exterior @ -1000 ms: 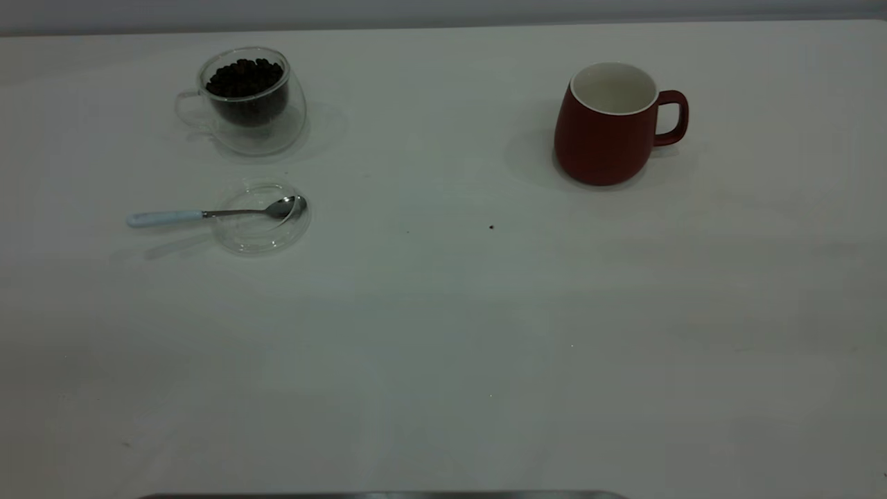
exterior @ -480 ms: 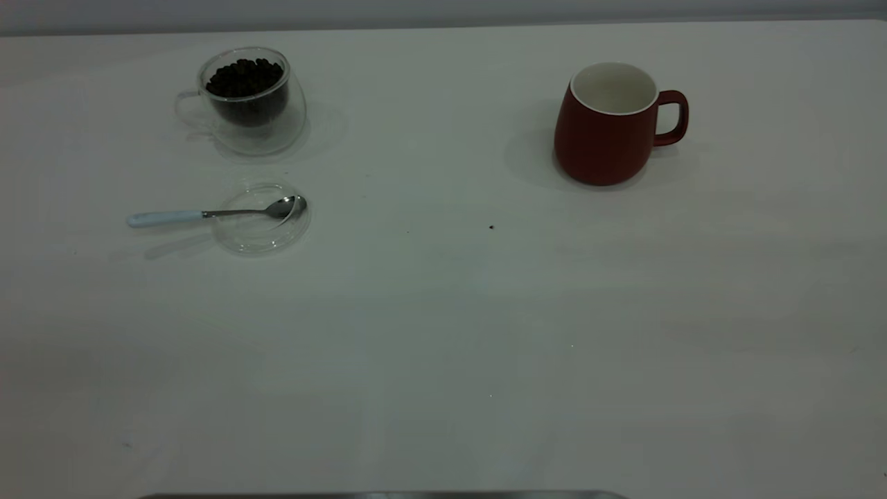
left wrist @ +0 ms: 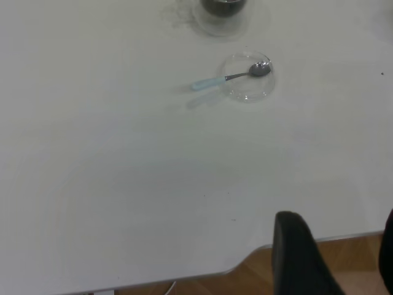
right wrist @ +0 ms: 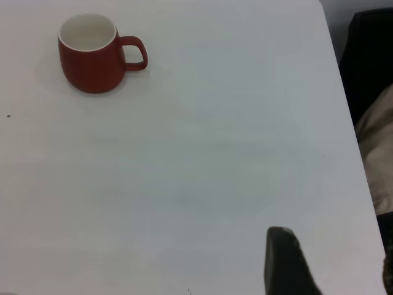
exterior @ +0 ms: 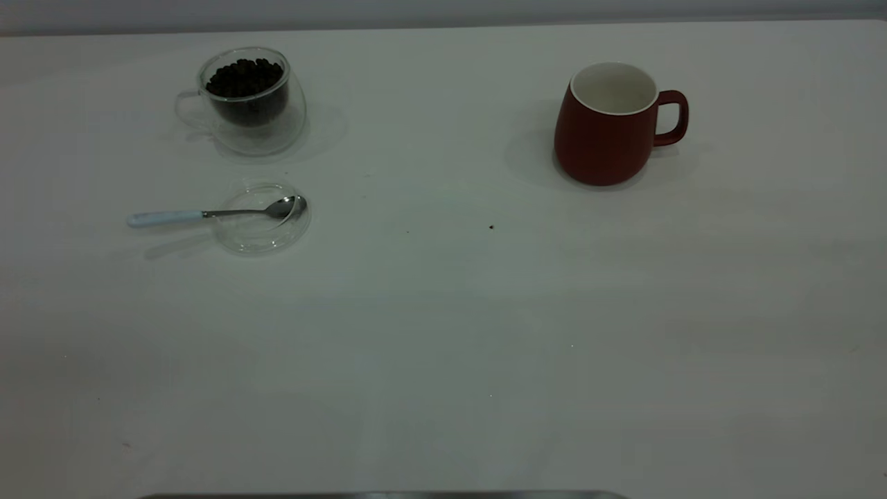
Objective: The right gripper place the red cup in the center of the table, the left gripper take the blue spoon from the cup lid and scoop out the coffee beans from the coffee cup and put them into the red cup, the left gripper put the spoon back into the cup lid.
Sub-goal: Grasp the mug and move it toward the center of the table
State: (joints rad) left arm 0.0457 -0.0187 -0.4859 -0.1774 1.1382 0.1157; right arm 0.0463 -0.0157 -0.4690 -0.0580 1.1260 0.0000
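On the table (exterior: 443,333), the red cup (exterior: 606,135) stands upright; white inside.

Open table (exterior: 443,333) across centre and near side; only obstacles: coffee cup (exterior: 249,100) and cup lid (exterior: 263,218) far left, red cup (exterior: 610,128) far right.

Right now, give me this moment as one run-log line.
stage: not started | red cup: upright, right side, empty | blue spoon: bowl in cup lid | coffee beans: in coffee cup | tools: away from objects

exterior high, wrists far above table (exterior: 443,333)
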